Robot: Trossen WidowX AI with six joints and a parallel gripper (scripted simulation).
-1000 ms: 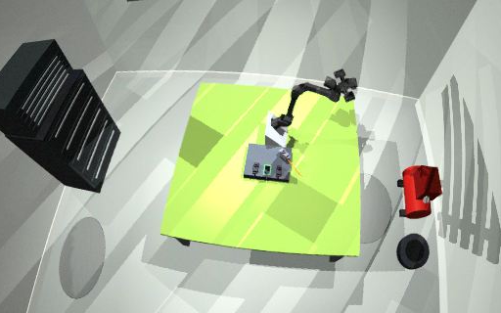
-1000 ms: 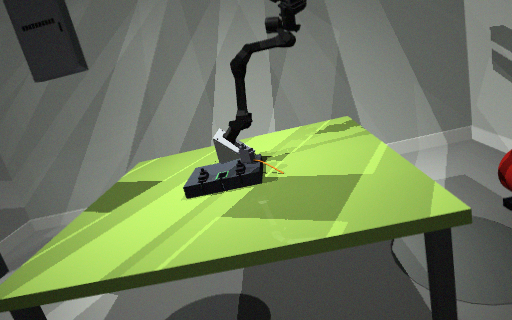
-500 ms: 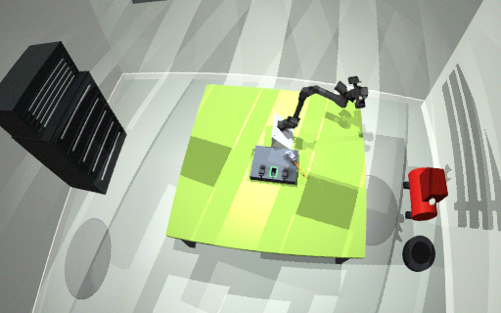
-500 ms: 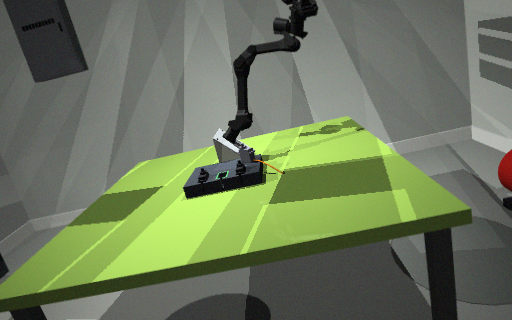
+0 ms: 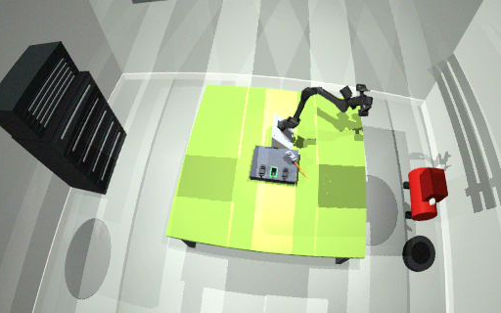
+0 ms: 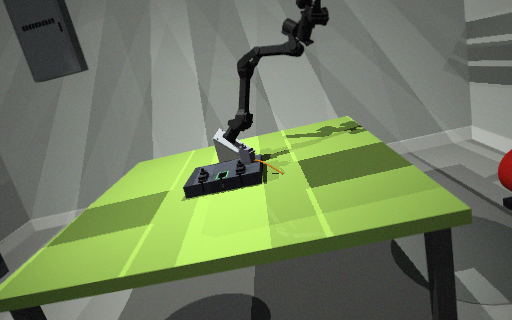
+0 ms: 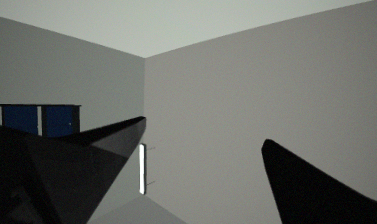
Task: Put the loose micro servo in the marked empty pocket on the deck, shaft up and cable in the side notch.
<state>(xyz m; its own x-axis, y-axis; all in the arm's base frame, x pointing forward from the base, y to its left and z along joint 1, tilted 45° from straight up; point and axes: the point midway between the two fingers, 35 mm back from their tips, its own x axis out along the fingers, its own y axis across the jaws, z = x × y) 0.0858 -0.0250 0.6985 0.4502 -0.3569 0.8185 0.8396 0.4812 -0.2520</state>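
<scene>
The loose micro servo [image 5: 291, 156] [image 6: 247, 154], a small grey block, rests at the back right corner of the dark grey deck [image 5: 264, 155] [image 6: 195, 186]. Its orange cable [image 5: 301, 169] [image 6: 271, 166] runs out past the deck's right side. Which way its shaft points is too small to tell. The empty pocket [image 5: 273, 172] [image 6: 222, 175], outlined in green, lies near the deck's front edge between two seated servos. My gripper [image 5: 365, 100] [image 6: 316, 8] [image 7: 203, 133] is open and empty, high up and far to the right of the deck, facing the room's walls.
Seated dark servos [image 5: 262, 170] [image 5: 285, 173] [image 6: 203, 175] [image 6: 240, 167] flank the pocket. The arm's pale base plate [image 5: 280, 137] [image 6: 225, 148] stands right behind the deck on the green table [image 5: 207, 220] [image 6: 232, 235]. A red tank [image 5: 422, 205] stands beyond the table's right side.
</scene>
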